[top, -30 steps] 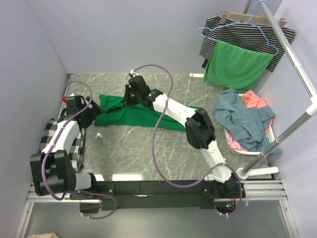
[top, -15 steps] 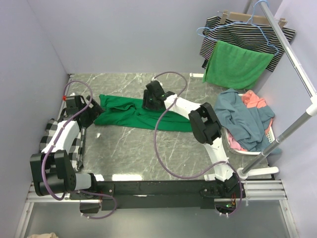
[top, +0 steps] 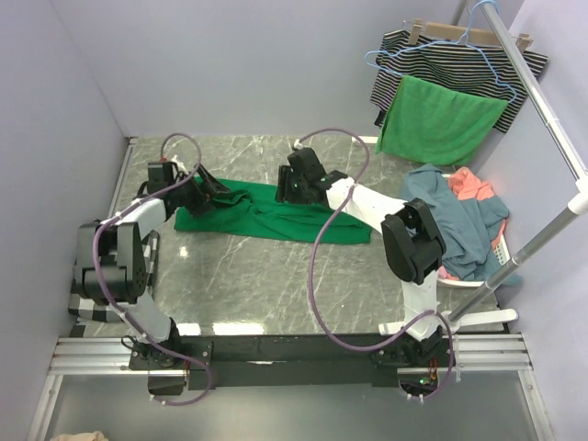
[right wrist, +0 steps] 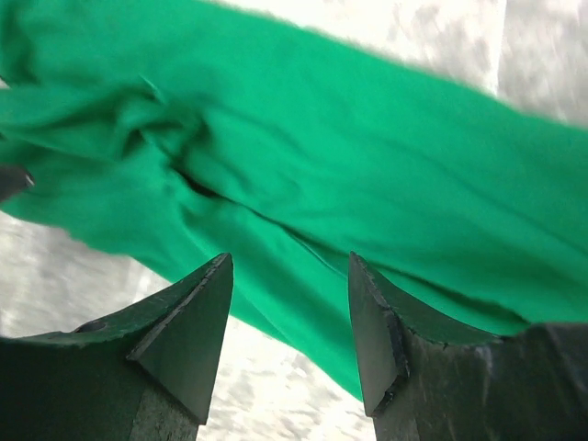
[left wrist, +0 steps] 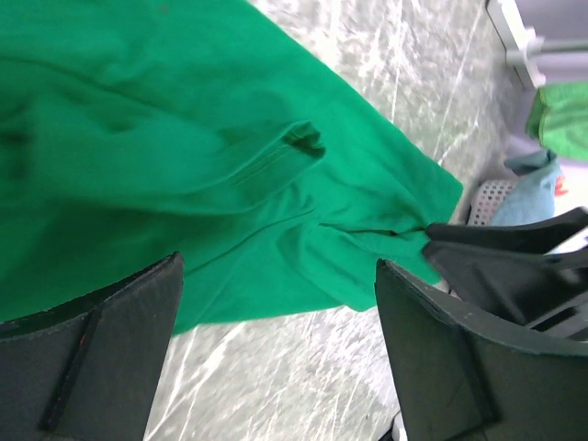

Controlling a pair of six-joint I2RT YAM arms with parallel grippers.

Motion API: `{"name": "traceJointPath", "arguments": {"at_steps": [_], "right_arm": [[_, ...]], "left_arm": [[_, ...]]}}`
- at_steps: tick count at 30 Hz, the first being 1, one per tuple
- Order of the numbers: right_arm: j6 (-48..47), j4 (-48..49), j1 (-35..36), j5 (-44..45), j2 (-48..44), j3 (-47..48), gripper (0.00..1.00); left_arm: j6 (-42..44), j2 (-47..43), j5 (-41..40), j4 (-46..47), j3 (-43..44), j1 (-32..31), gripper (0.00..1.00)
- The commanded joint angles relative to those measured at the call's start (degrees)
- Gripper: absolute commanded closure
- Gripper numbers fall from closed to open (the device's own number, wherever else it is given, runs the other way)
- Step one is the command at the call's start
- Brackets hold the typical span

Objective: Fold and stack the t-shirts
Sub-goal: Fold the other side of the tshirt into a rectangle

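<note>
Top external: I see the green t-shirt (top: 262, 216) lying crumpled, long axis left-to-right across the desk's (top: 257, 276) far half. The left fingers (top: 216, 190) are spread over its left end, the right fingers (top: 283, 191) spread above its middle, gripping nothing.

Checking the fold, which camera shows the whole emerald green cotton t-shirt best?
The top external view: the emerald green cotton t-shirt shows nearly end to end, partly under the right arm. Both wrist views catch only creased patches.
</note>
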Motion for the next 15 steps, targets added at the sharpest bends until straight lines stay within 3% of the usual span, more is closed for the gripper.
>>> {"name": "traceJointPath", "arguments": {"at_steps": [1, 15], "right_arm": [[-1.3, 0.3, -1.0, -0.2, -3.9, -4.5, 0.39], [-1.4, 0.3, -2.6, -0.2, -8.9, -12.5, 0.39]], "left_arm": [[-1.7, 3.4, 3.4, 7.6, 4.1, -1.5, 0.1], [-0.7, 19.9, -3.9, 9.8, 19.6, -2.4, 0.12]]}}
